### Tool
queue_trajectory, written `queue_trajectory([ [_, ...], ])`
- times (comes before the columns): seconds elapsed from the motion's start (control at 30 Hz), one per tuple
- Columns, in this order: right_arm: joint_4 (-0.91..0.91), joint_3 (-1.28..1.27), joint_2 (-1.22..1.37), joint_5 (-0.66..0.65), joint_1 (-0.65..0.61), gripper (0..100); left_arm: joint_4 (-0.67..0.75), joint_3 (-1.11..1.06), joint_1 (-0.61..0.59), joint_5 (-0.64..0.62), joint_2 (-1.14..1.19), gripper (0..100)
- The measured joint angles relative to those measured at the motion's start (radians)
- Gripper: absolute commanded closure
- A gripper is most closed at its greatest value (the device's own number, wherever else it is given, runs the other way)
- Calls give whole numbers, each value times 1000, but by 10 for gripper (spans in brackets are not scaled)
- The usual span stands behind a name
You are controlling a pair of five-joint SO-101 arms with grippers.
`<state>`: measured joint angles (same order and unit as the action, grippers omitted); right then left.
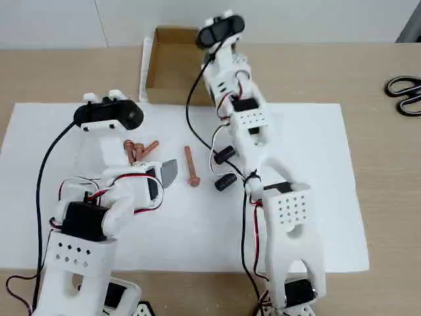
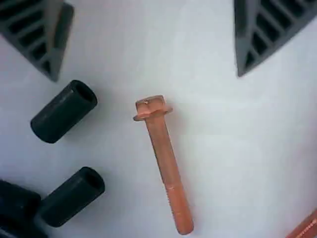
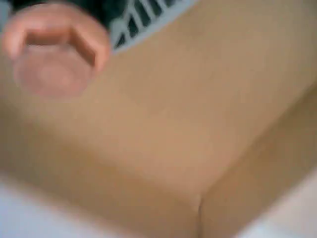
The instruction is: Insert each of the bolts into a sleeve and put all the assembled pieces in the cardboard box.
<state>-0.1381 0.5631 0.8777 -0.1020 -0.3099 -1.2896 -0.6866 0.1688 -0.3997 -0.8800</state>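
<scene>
Well, bolt [image 1: 191, 166] lying flat, shank toward cardboard box [image 1: 172, 66], head opposite

A white sheet [image 1: 329, 164] covers most of the table [image 1: 368, 72]. Beyond it sits a box [image 1: 172, 66]. What look like scissors [image 1: 406, 97] lie on bare wood.

a white mat [image 1: 335, 164] covers a light wooden table [image 1: 368, 72] backed by a white wall [image 1: 66, 20].

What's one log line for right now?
left gripper: open above loose bolt | right gripper: holds bolt over cardboard box | sleeves: two nearby
</scene>
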Motion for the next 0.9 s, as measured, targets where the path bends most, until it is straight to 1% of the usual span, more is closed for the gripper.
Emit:
queue_trajectory([
  [0.1, 23, 0, 46, 0, -3, 867, 0, 0, 0, 0, 0, 782],
  [0.2, 32, 0, 66, -2, -2, 832, 0, 0, 0, 0, 0, 782],
  [0.53, 40, 23, 68, -6, -9, 830, 3, 0, 0, 0, 0, 782],
  [0.77, 38, 117, 71, -6, -8, 831, 3, 0, 0, 0, 0, 782],
  [0.83, 9, 163, 71, -6, -6, 831, 3, 0, 0, 0, 0, 781],
  [0.9, -63, 235, 71, -6, 3, 831, 3, 0, 0, 0, 0, 781],
])
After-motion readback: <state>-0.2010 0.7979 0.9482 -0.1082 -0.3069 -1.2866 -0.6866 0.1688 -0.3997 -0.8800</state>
